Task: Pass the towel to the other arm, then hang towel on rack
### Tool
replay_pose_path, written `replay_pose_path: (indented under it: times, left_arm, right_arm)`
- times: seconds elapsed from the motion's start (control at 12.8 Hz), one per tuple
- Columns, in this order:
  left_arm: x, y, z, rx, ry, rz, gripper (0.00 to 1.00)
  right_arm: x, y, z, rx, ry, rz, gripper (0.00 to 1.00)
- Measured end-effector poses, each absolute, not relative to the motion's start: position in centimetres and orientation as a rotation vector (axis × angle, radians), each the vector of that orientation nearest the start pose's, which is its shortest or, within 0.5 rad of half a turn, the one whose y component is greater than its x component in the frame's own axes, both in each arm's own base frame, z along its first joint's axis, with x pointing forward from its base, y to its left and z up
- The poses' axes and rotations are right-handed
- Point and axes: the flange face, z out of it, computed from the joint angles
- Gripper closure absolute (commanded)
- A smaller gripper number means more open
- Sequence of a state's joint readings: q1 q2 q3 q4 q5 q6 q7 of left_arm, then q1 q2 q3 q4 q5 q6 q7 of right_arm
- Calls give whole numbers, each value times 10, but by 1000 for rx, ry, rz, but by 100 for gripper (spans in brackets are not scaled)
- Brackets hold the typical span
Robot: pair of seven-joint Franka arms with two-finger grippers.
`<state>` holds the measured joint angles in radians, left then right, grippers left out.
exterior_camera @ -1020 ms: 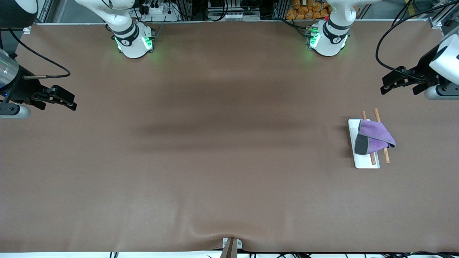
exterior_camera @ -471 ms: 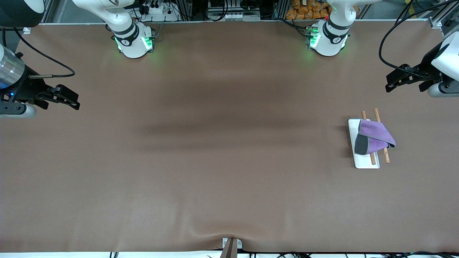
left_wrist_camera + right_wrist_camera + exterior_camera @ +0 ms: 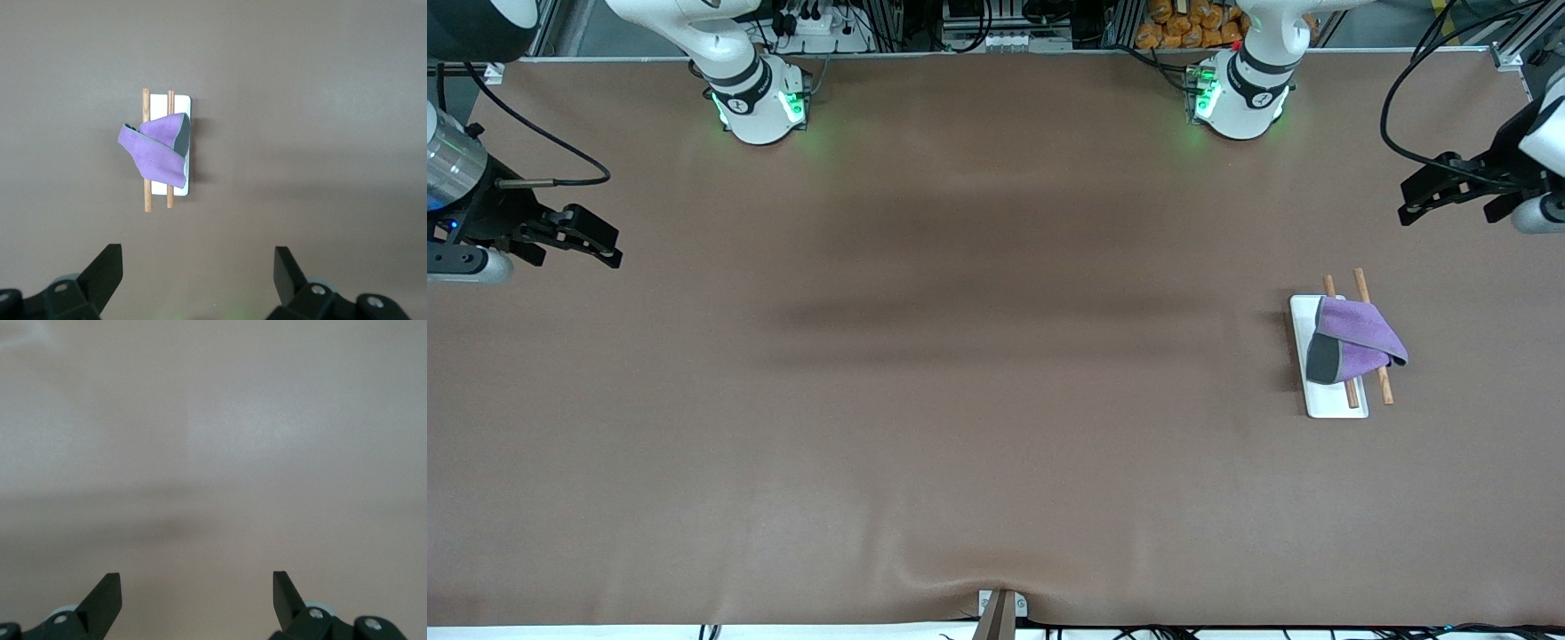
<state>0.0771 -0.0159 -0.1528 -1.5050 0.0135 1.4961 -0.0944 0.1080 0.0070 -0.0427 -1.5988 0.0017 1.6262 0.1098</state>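
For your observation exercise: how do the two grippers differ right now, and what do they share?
The left gripper hangs over the left arm's end of the table, near the rack draped with the towel; the right gripper hangs over the right arm's end, above bare table. The left wrist view shows the towel; the right shows only tabletop. Both are open and hold nothing.

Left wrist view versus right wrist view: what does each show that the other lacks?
Only the left wrist view shows the towel, draped over the two wooden rods of the rack, purple face up with a grey edge showing, and the left gripper open and holding nothing. Only the right wrist view shows the right gripper, also open and holding nothing, over bare table. Both share the brown table surface and a pair of spread black fingers.
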Motion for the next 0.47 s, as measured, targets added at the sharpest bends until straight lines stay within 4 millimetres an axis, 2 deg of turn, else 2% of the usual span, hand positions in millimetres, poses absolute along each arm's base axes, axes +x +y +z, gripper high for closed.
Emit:
replay_pose_path:
  times: [0.31, 0.47]
  left_arm:
    - [541, -39, 658, -3126, -33, -16, 0]
    - [541, -39, 658, -3126, -33, -15, 0]
  right_arm:
    - [563, 20, 614, -3135, 115, -65, 0]
    - [563, 20, 615, -3134, 115, -71, 0]
